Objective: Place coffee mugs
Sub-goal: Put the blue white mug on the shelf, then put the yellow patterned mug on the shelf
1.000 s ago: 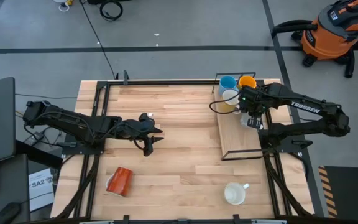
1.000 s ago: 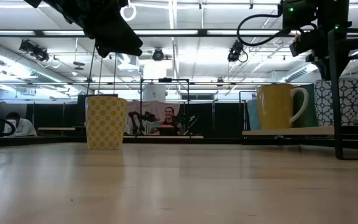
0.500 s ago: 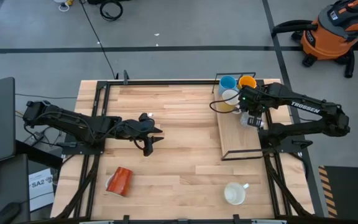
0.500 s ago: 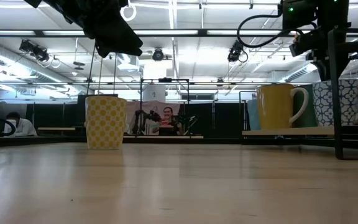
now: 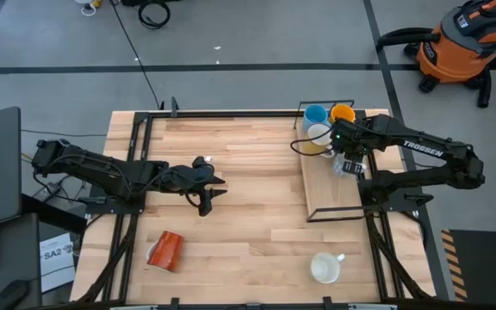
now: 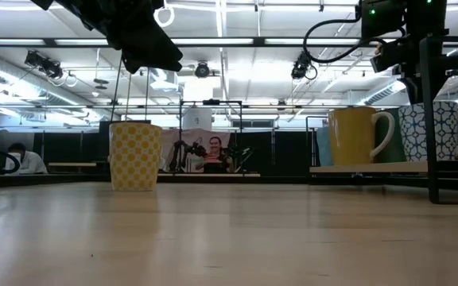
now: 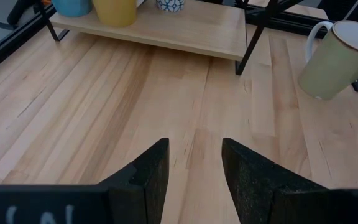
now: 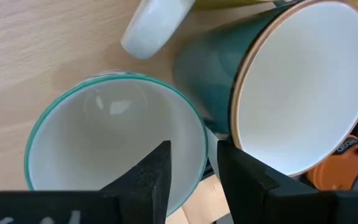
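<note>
- High view: the right claw [image 5: 349, 164] hangs over a raised wooden shelf [image 5: 330, 194] at the table's [image 5: 248, 172] far right, beside the light blue mug [image 5: 315, 114] and orange-yellow mug [image 5: 343, 113]. The left claw [image 5: 213, 191] waits mid-table, fingers apart. A red-orange mug [image 5: 166, 250] lies near left; a cream mug [image 5: 325, 268] near right.
- Low view: the patterned mug [image 6: 434, 131] stands on the shelf.
- Right wrist view: its fingers straddle that mug's rim, slightly apart; whether they grip it, I cannot tell.

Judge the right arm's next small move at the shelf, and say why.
Probably lift the right gripper straight up, clear of the patterned mug. That mug stands upright on the wooden shelf beside the yellow mug, and the fingers straddle its rim with gaps showing, so it looks released.
</note>
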Robot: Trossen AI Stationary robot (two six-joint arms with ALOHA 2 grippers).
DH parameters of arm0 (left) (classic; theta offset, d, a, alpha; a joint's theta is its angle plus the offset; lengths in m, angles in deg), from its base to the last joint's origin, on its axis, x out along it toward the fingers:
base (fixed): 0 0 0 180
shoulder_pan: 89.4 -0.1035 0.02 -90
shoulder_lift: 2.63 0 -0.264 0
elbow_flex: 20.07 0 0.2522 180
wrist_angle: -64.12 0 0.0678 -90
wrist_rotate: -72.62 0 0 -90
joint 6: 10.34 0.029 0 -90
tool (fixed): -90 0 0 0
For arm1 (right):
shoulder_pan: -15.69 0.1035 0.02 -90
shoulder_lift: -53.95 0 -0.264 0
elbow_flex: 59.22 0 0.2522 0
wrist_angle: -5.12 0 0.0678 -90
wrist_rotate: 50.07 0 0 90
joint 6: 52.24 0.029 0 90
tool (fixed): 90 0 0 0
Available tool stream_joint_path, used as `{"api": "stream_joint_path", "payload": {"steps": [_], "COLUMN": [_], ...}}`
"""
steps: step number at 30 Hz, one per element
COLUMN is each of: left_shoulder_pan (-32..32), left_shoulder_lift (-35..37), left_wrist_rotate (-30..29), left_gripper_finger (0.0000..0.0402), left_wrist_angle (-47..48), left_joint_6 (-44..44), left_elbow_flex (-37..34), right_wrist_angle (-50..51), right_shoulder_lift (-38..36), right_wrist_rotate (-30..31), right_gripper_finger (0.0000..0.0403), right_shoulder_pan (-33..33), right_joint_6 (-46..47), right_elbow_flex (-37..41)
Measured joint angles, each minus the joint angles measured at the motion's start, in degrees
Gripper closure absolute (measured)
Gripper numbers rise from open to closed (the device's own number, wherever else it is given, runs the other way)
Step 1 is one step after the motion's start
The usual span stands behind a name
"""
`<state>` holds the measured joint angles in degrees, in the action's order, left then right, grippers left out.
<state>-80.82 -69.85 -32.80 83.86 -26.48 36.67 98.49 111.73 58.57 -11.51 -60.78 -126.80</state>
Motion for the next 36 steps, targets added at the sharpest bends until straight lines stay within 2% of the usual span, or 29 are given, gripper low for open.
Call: {"api": "stream_joint_path", "payload": {"steps": [16, 26, 31, 36], "left_shoulder_pan": [0.02, 0.02, 0.01, -1.01], "left_shoulder_lift": [0.0, 0.0, 0.0, 0.67], "left_wrist_rotate": [0.0, 0.0, 0.0, -2.4], "left_gripper_finger": [0.0246, 0.0246, 0.0246, 0.0246], "left_wrist_angle": [0.0, 0.0, 0.0, -0.03], "left_joint_6": [-0.02, -0.07, -1.28, -5.12], "left_elbow_flex": [0.02, 0.02, 0.02, 0.06], "right_wrist_angle": [0.17, 0.69, -0.2, -4.13], "right_shoulder_lift": [0.02, 0.0, -0.04, -0.04], "right_wrist_rotate": [-2.21, -2.51, -8.24, -13.75], "right_gripper_finger": [0.026, 0.0261, 0.026, 0.0261], "right_shoulder_pan": [0.0, 0.0, 0.02, 1.22], "right_joint_6": [-0.49, 0.51, 3.98, 7.31], "right_elbow_flex": [-0.23, -10.97, -16.15, -17.25]}}
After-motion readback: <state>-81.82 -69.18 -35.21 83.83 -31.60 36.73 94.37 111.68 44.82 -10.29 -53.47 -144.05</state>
